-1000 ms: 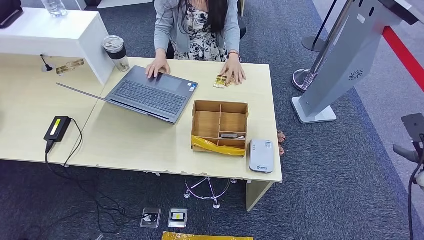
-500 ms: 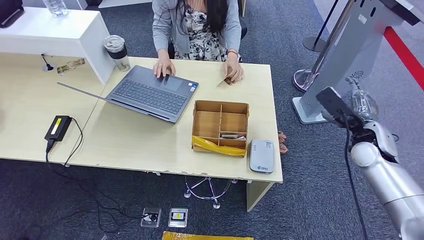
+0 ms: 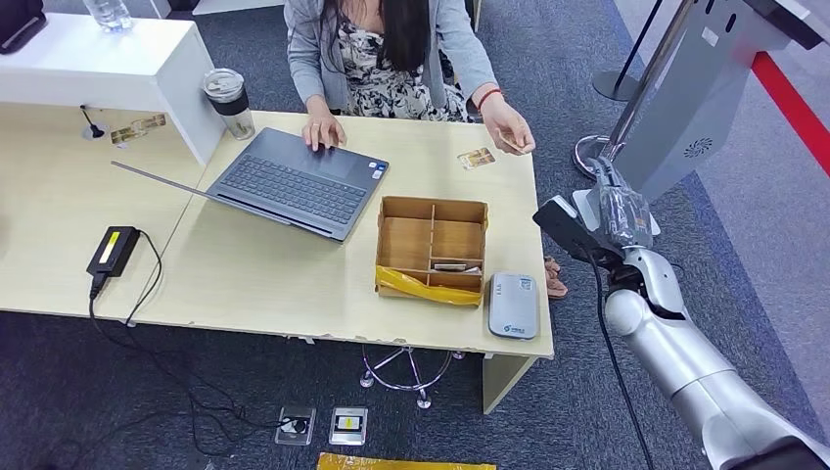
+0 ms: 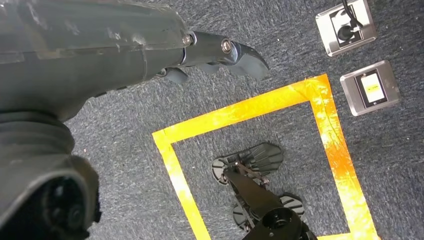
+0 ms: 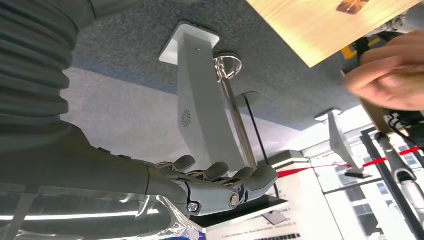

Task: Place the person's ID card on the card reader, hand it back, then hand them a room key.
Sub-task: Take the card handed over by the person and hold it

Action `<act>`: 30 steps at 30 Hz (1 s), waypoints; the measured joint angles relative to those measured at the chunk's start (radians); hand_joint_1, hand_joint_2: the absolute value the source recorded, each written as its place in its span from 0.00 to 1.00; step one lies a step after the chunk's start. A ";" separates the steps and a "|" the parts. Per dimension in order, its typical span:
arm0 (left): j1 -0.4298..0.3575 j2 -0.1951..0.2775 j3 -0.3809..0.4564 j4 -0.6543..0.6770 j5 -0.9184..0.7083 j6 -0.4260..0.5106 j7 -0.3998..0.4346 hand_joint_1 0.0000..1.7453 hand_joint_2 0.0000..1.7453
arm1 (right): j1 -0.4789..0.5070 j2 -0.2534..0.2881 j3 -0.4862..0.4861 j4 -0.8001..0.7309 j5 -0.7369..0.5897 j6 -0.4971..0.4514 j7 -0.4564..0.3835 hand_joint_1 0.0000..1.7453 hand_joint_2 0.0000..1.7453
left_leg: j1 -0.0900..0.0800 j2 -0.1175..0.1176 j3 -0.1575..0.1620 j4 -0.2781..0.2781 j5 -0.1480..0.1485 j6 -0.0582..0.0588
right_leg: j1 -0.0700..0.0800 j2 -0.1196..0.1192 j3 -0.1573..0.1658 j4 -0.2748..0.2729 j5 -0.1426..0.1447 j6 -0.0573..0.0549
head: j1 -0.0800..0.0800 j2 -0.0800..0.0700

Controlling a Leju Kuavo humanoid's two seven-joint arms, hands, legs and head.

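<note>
Reaching right robot hand, empty, near person's hand

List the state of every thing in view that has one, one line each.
laptop: open, the person's hand on it.
lidded cup: upright, lid on.
wooden organizer box: open-topped, a small item in one near compartment.
card reader: flat on the desk, nothing on it.
card: lying flat on the desk.
person's other hand: raised, holding something thin.
right hand: raised, holding nothing.
left hand: hanging over the floor, holding nothing.
</note>
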 joint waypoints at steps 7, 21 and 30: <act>0.001 -0.002 0.000 0.000 0.003 0.000 0.000 0.00 0.00 | -0.017 0.038 0.022 0.052 0.019 -0.008 -0.010 0.00 1.00 | 0.000 0.000 0.000 0.000 0.000 0.000 | 0.000 0.000 0.000 0.000 0.000 0.000 | 0.000 0.000; 0.002 -0.002 0.000 0.000 0.004 0.010 0.000 0.00 0.00 | -0.015 0.055 0.037 0.059 0.047 -0.010 0.017 0.25 1.00 | 0.000 0.000 0.000 0.000 0.000 0.000 | 0.000 0.000 0.000 0.000 0.000 0.000 | 0.000 0.000; 0.003 -0.002 0.000 0.000 0.017 0.012 0.000 0.00 0.00 | -0.014 0.062 0.034 0.059 0.001 -0.008 -0.006 1.00 1.00 | 0.000 0.000 0.000 0.000 0.000 0.000 | 0.000 0.001 0.000 0.000 0.000 0.000 | 0.000 0.000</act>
